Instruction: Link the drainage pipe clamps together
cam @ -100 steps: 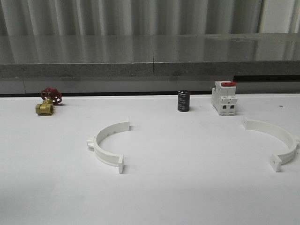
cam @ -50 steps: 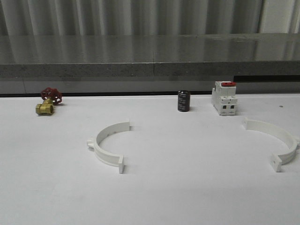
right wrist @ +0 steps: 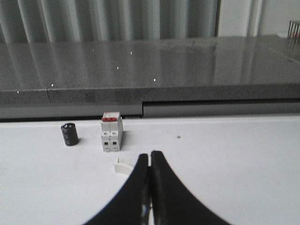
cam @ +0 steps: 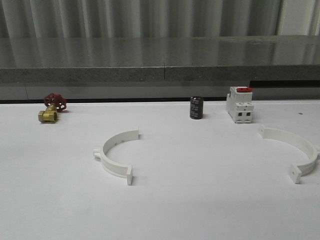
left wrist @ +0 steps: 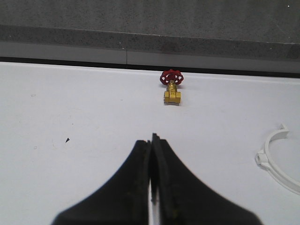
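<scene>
Grippers both pressed closed on nothing: left gripper [left wrist: 151, 140], right gripper [right wrist: 149, 157]. Left clamp [cam: 116, 156] lies on the white table [cam: 200, 200] left of centre; right clamp [cam: 295, 152] lies well apart at the right edge. Farther back: brass valve [cam: 50, 109], black cylinder [cam: 196, 108], breaker [cam: 239, 104].

A white table [cam: 200, 210] runs back to a grey stone ledge [cam: 150, 60] under ribbed wall panels [cam: 150, 17].
</scene>
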Robot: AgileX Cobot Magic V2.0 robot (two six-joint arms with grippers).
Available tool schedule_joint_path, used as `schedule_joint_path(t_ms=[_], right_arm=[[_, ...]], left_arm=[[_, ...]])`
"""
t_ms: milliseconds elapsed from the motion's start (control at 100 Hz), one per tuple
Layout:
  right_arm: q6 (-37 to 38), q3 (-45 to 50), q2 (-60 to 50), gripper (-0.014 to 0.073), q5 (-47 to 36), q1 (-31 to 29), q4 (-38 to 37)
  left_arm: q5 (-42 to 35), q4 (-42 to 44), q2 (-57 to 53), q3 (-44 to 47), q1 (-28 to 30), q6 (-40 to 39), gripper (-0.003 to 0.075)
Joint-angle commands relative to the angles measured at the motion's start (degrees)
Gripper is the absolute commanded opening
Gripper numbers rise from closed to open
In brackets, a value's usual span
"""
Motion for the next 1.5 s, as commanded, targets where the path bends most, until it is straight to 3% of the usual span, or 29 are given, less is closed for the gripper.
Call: schedule_joint_path(t_ms=[0, 240, 470, 540, 710, 810, 980, 1490], right_arm=[[-0.5, -8.3, 6.9, -0.006, 4.2, -0.1, -0.1], [-0.5, -25.4, 28.3, -0.006, 20.6, -0.1, 0.1], [-0.5, -30.6, 40.3, -0.0038, 18.2, -0.1, 0.1], [-0.5, -30.6, 42.5, 0.0034, 18.0, -0.1, 0.1], [-0.5, -30.6, 46.2, 0.0412, 18.0, -0.1, 0.7], [-0.5, -30.6, 47.2, 0.0535, 17.7, -0.1, 0.8], [-0.4, -32.6, 51.1, 0.0541, 18.0, -0.1, 2.5], [-3.5, -48.5, 81.4, 0.0541, 20.8, 0.0, 2.5]], left_arm=[[-4.9, -0.4, 0.3, -1.5, 0.1, 0.0, -0.0021], [-4.9, -0.4, 0.3, -1.5, 0.1, 0.0, -0.0021], [-4.9, -0.4, 0.3, -1.5, 0.1, 0.0, -0.0021], [-4.9, -0.4, 0.3, -1.5, 0.1, 0.0, -0.0021], [-4.9, -0.4, 0.3, -1.5, 0.1, 0.0, -0.0021], [-4.9, -0.4, 0.3, -1.5, 0.1, 0.0, -0.0021], [-4.9, -0.4, 0.3, -1.5, 0.1, 0.0, -0.0021], [-4.9, -0.4, 0.3, -1.5, 0.1, 0.0, -0.0021]])
